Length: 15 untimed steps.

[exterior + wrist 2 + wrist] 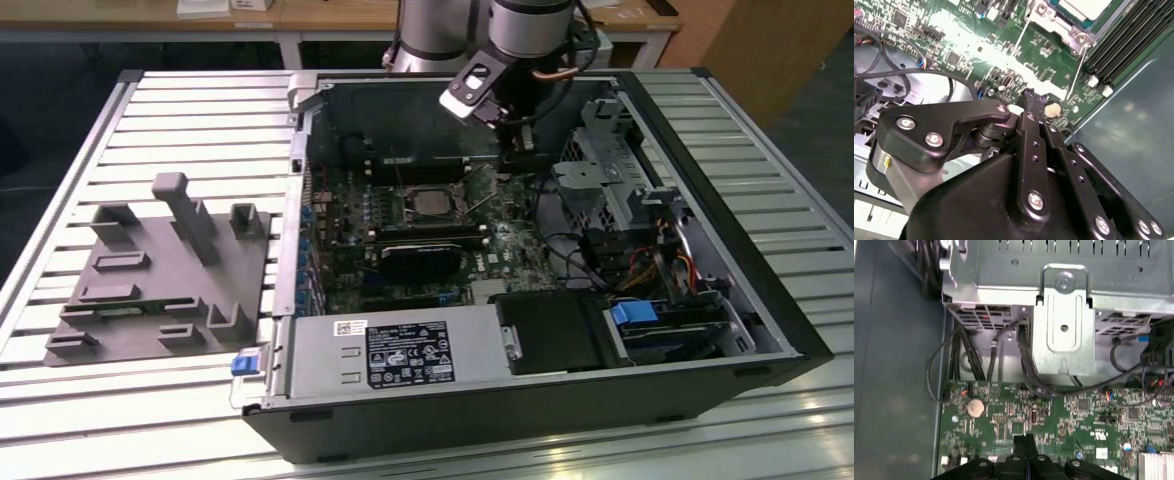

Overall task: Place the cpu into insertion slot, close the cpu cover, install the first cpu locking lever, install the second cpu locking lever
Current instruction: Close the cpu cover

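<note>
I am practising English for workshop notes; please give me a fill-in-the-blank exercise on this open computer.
The small flat silver-grey cpu in the silver-rimmed insertion slot is ___ in shape. The black gripper hangs over the ___ motherboard. The grey plastic fixture lies to the exterior view's ___ of the black computer case.
Missing words: square; green; left.

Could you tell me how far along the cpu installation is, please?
The cpu sits in the slot, with the cover seemingly flat around it. The hand, shut and empty, hovers over the board beside the slot. Whether the levers are latched, I cannot tell.
</note>
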Available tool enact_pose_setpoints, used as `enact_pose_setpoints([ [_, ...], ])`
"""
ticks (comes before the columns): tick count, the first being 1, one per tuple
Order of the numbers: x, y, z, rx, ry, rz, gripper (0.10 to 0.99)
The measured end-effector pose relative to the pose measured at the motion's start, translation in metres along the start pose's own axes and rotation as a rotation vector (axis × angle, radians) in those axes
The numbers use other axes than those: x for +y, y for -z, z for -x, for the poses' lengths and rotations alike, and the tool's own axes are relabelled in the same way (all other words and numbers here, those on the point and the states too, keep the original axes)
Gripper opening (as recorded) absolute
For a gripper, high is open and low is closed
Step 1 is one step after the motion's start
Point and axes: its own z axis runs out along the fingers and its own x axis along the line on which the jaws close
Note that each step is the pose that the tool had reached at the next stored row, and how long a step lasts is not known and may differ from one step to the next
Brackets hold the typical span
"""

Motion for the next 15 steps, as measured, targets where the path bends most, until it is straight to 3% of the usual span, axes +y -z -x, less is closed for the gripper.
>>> enact_pose_setpoints([
  [6,0.0063,-0.0021,0.0001,0.0001,0.000,0.000,0.102],
  [15,0.0068,-0.0138,0.0003,0.0000,0.000,-0.003,0.102],
])
